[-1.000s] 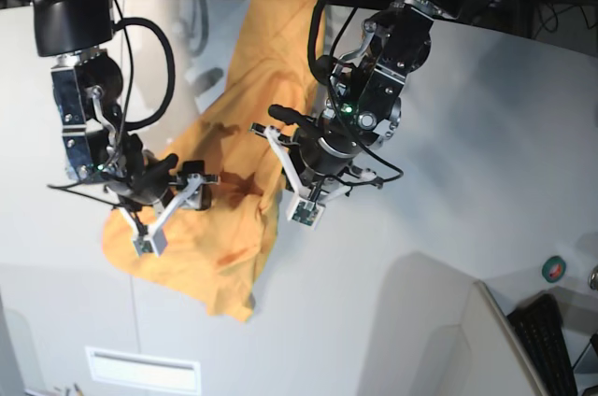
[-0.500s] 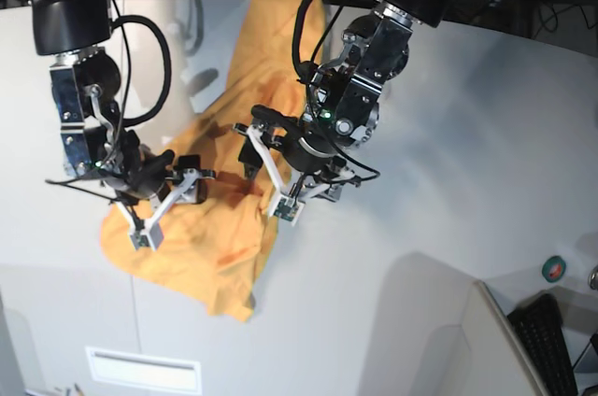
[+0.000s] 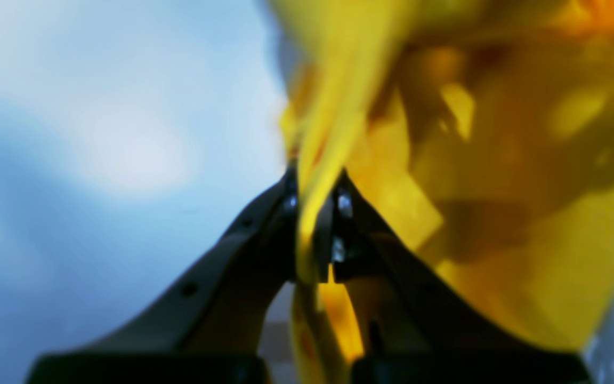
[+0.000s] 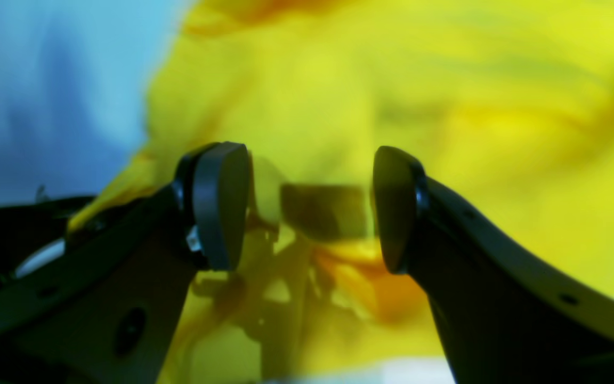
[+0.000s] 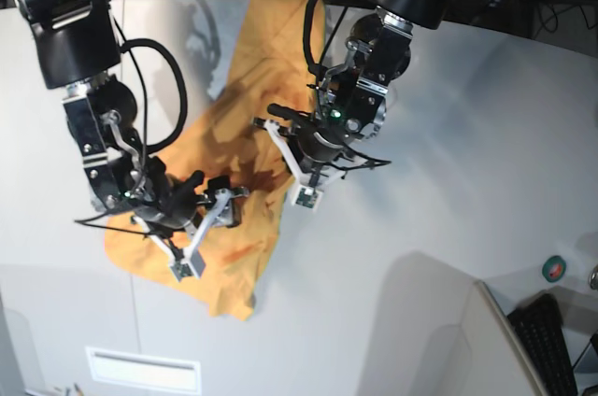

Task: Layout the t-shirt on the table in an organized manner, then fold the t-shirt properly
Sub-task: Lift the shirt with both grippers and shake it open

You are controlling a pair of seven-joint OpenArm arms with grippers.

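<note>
Off-white table (image 5: pixel 486 153) bears the rumpled t-shirt (image 5: pixel 234 228); left gripper (image 3: pixel 315 200) pinches its cloth; right gripper (image 4: pixel 307 208) spread above it.

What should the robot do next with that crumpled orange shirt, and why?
Probably the left gripper, shut on a fold of the t-shirt, should pull outward: the cloth lies bunched, and the right gripper hangs open above it.
</note>
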